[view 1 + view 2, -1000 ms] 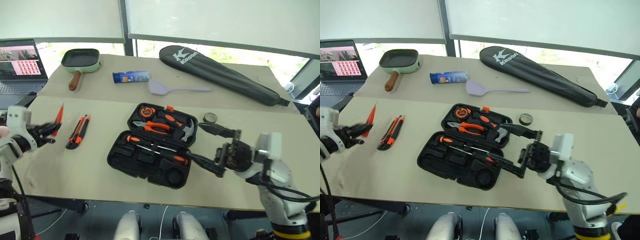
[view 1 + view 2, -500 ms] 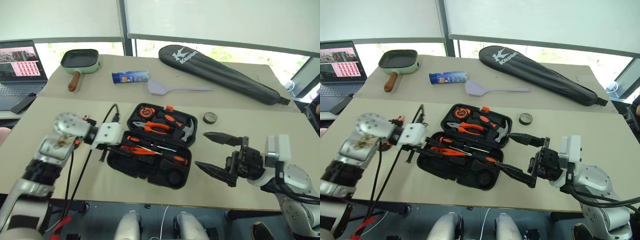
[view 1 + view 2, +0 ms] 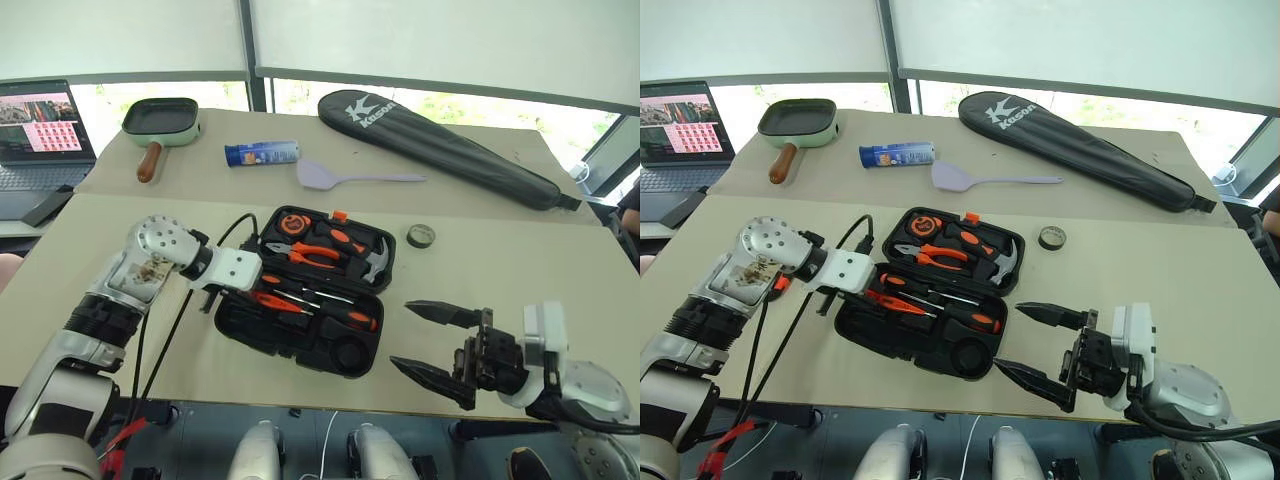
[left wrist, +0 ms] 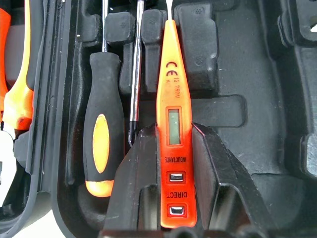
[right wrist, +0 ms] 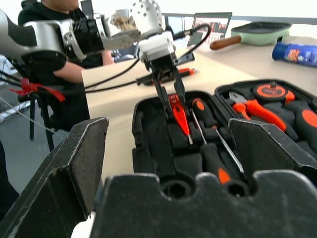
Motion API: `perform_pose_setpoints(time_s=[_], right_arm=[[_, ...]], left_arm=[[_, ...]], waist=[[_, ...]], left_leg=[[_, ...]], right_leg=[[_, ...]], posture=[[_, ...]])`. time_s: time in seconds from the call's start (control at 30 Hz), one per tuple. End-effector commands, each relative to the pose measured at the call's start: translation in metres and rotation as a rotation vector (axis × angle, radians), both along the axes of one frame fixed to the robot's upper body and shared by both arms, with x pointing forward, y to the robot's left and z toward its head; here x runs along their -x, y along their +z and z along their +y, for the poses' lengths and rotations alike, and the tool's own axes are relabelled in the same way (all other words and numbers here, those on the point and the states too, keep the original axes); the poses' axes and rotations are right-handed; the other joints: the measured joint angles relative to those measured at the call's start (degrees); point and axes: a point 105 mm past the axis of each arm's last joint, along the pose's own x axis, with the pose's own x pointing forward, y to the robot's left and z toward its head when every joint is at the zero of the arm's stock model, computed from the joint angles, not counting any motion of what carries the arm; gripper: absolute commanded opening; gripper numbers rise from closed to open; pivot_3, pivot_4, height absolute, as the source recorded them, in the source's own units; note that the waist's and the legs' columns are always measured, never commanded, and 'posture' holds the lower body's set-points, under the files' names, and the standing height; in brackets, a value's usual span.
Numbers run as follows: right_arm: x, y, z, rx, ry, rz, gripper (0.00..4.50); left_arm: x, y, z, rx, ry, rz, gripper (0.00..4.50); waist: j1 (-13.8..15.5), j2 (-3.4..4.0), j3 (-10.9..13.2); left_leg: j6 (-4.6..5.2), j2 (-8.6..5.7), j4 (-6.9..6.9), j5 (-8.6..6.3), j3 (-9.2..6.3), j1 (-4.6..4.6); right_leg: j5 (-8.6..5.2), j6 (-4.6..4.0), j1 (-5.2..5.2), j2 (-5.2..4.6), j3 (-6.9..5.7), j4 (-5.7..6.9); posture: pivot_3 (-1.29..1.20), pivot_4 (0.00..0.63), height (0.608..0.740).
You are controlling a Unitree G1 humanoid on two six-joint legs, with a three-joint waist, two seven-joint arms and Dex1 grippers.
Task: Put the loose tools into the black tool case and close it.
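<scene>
Left fingers are pinching the orange tester pen between them, tip pointing away over the lower half of the open case, a screwdriver lying just beside the pen. Right fingers are spread as wide as they go, holding nothing, hovering off the case's near corner. A second ago the left gripper had the pen out over the bare tabletop; now it's over the case. The tape roll sits beyond the right fingers, apart from the case.
</scene>
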Motion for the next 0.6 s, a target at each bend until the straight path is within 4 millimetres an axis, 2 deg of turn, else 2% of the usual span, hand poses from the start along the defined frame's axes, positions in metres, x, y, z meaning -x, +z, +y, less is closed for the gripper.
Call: perform_pose_setpoints(time_s=[0.03,0.37,0.5,0.57,0.6], right_arm=[[0.002,0.007,0.001,0.023,0.000,-0.033,4.50],[-0.001,0.007,0.004,0.031,0.024,-0.011,4.50],[-0.002,0.007,0.006,0.030,0.035,-0.005,4.50],[-0.003,0.007,0.007,0.026,0.039,-0.005,4.50],[-0.003,0.007,0.007,0.023,0.041,-0.003,4.50]], left_arm=[[0.005,-0.006,0.003,-0.056,-0.003,0.019,0.44],[0.000,-0.019,0.013,-0.174,0.069,0.005,0.44],[0.002,-0.019,0.008,-0.124,0.084,0.037,0.44],[0.002,-0.016,0.002,-0.067,0.076,0.035,1.45],[0.002,-0.014,0.000,-0.046,0.075,0.034,1.72]], waist=[[-0.07,0.00,0.00],[-0.05,0.05,-0.03],[-0.22,0.07,-0.04],[-0.28,0.08,-0.05],[-0.29,0.08,-0.05]], left_leg=[[0.00,0.00,0.00,0.00,0.00,0.01],[0.00,0.00,0.10,0.00,-0.02,0.29],[0.00,0.03,0.09,0.00,-0.02,0.60],[0.00,0.03,0.09,0.00,-0.02,0.61],[0.00,0.03,0.09,0.00,-0.03,0.60]], right_leg=[[0.00,0.00,0.00,0.00,0.00,0.00],[0.00,0.01,0.27,0.01,0.00,0.06],[0.00,0.01,0.58,0.03,0.01,0.06],[0.00,0.02,0.59,0.03,0.01,0.05],[0.00,0.02,0.59,0.03,0.01,0.05]], posture=[[0.00,0.150,0.740],[0.00,0.150,0.740],[0.00,0.150,0.740],[0.00,0.150,0.740],[0.00,0.150,0.740]])
